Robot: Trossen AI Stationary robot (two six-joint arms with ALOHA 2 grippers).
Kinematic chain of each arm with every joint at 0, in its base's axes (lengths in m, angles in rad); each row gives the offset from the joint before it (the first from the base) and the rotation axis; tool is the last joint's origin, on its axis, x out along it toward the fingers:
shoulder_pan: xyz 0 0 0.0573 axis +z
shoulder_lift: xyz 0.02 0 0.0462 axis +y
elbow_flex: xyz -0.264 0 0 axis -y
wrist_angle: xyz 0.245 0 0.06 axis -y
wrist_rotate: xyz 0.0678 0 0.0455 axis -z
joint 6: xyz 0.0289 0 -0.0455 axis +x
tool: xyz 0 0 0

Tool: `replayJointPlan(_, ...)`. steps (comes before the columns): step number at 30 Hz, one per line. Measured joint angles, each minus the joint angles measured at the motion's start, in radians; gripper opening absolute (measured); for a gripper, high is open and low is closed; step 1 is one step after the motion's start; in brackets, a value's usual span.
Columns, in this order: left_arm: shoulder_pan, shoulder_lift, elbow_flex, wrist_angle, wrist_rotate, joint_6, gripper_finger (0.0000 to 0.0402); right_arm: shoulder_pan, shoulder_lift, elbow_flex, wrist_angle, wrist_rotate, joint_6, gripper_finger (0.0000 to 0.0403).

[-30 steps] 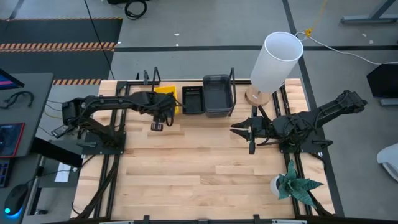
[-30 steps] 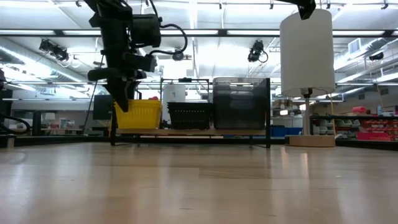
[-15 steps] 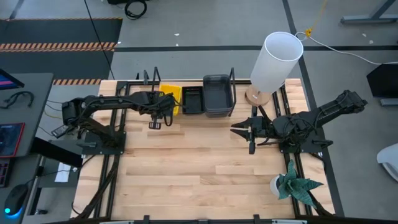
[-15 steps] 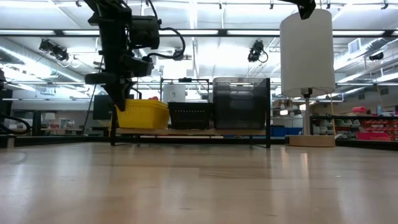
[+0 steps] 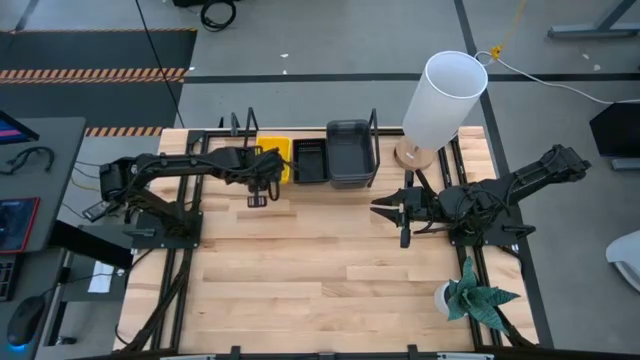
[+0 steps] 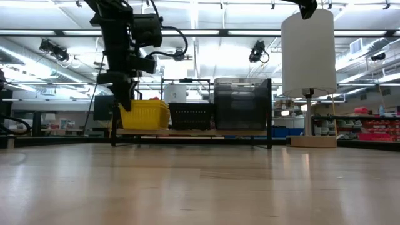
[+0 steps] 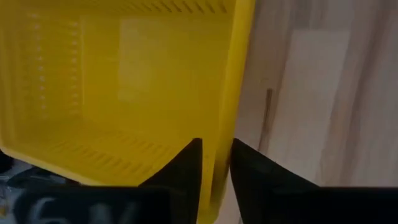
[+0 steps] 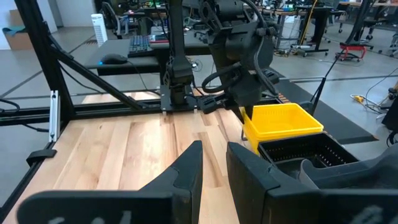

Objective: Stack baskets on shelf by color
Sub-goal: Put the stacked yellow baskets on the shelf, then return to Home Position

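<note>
I can read no text, label, brand or number anywhere from here. The yellow basket (image 7: 124, 93) in front of my left pincer (image 7: 214, 163) is plain plastic, unmarked. The screens and boxes in the room far beyond my right pincer (image 8: 213, 158) are too small to read.

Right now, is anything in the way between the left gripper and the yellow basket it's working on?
Nothing visible. The left gripper has its fingers astride the wall of the yellow basket, one inside and one outside. That basket sits at the shelf's left end, beside the black basket. The right gripper waits apart over the table.
</note>
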Motion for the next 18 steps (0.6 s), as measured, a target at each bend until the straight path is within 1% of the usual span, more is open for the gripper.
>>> replayJointPlan(4,-0.005,0.0,0.0,0.033,0.01,-0.02,0.0108,0.0,0.0,0.0,-0.001,-0.003,-0.008,0.0077)
replayJointPlan(6,-0.007,0.0,0.004,0.034,0.011,-0.021,0.0128,0.0,-0.001,0.0,-0.014,-0.044,-0.034,0.0077)
replayJointPlan(8,-0.007,-0.003,0.014,0.035,0.012,-0.021,0.015,-0.006,-0.011,0.0,-0.029,-0.107,-0.049,0.0075)
replayJointPlan(11,-0.007,-0.016,0.027,0.039,0.015,-0.022,0.0182,-0.027,-0.039,-0.004,-0.04,-0.132,-0.051,0.0066)
replayJointPlan(15,-0.007,-0.062,0.03,0.053,0.036,-0.026,0.0217,-0.06,-0.101,-0.057,-0.04,-0.132,-0.043,0.005)
replayJointPlan(18,-0.011,-0.119,0.03,0.049,0.078,-0.047,0.023,-0.079,-0.157,-0.126,-0.014,-0.144,-0.022,0.0041)
